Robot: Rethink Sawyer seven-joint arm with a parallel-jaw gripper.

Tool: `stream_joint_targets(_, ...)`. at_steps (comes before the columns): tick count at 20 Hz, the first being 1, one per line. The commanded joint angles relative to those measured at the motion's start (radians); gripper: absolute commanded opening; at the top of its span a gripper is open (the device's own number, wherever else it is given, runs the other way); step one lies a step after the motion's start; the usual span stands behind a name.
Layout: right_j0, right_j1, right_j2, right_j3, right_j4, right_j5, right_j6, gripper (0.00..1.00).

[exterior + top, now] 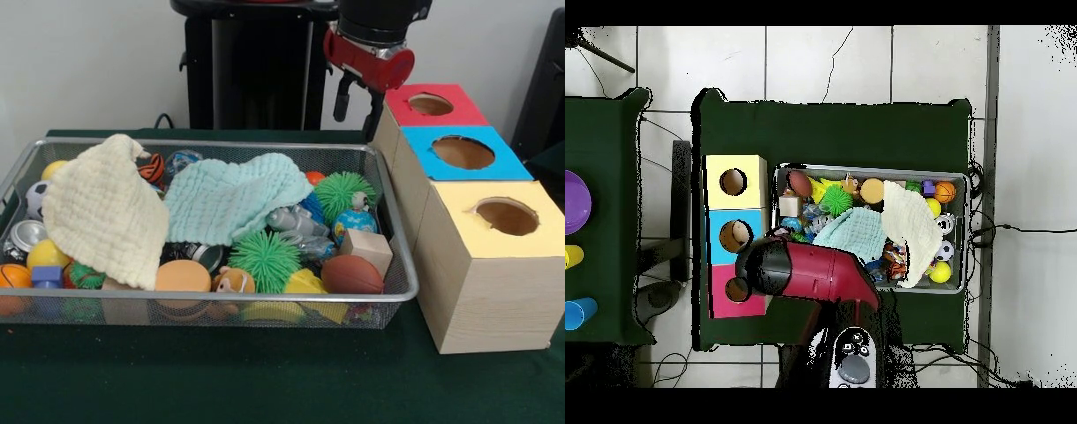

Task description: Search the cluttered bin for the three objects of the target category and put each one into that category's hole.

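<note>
A wire mesh bin (221, 144) holds a heap of toys partly covered by a cream cloth (101, 208) and a mint cloth (234, 199). Uncovered toys include two green spiky balls (265, 258) (342, 193), a brown ball (351, 274), a globe ball (353, 223) and a wooden block (366, 247). My gripper (357, 108) hangs open and empty above the bin's far right corner, beside the red box (431, 104). Overhead, the arm (805, 272) hides the fingers and reaches over the red box (725, 300).
Three boxes with round holes stand in a row right of the bin: red, blue (463, 152) and yellow (505, 216). In the overhead view the bin (967, 230) lies right of the boxes. A second table with cups (573, 255) is at the left.
</note>
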Motion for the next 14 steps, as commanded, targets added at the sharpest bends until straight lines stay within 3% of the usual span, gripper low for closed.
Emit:
stream_joint_targets(1,-0.115,-0.007,0.145,-0.006,-0.050,0.050,-0.130,1.00)
stream_joint_targets(7,-0.184,-0.010,0.183,-0.029,-0.101,0.092,-0.196,1.00)
stream_joint_targets(14,-0.228,-0.023,0.198,-0.059,-0.155,0.136,-0.188,1.00)
